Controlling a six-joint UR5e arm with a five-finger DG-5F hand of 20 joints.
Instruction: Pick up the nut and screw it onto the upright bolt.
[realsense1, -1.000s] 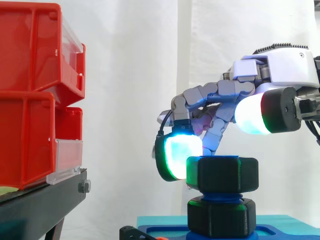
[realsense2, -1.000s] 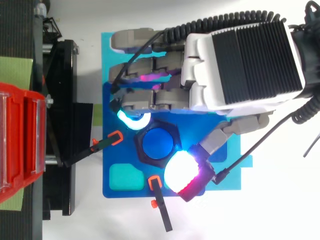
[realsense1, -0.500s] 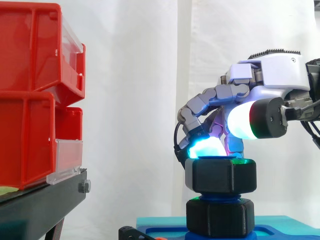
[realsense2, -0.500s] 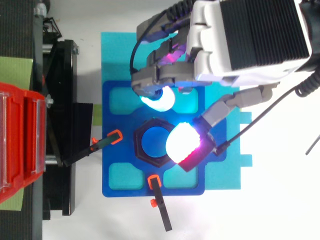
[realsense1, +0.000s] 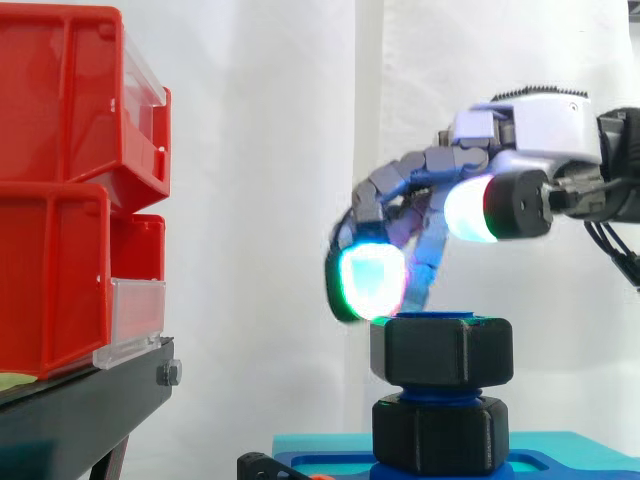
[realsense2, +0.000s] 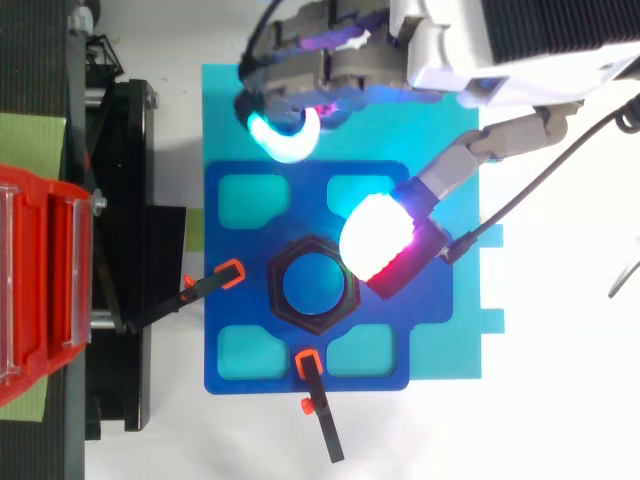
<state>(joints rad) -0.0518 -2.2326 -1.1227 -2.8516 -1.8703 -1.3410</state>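
A black hexagonal nut (realsense1: 442, 350) sits on the upright blue bolt (realsense2: 312, 287), above a second black hex piece (realsense1: 440, 432) at the bolt's foot. From above, the nut (realsense2: 276, 300) rings the bolt's blue top. My hand (realsense1: 530, 125) hovers above and behind the nut, touching nothing. Its fingers arc loosely downward and hold nothing. One cyan-white fingertip pad (realsense1: 370, 282) hangs just left of the nut's top edge. In the top view my hand (realsense2: 520, 40) lies beyond the bolt, its thumb pad (realsense2: 375, 232) near the nut's right corner.
The bolt stands on a dark blue plate (realsense2: 420, 330) with cyan pockets, laid on a teal mat (realsense2: 220, 120). Two black clamps with orange tips (realsense2: 310, 365) (realsense2: 232, 272) hold the plate. Red bins (realsense1: 60, 190) on a black stand (realsense1: 80, 410) rise at the left.
My hand has let go of the nut, risen and drawn back from the bolt toward the mat's far edge. Its fingers keep the same loose arc. The nut stays on the bolt.
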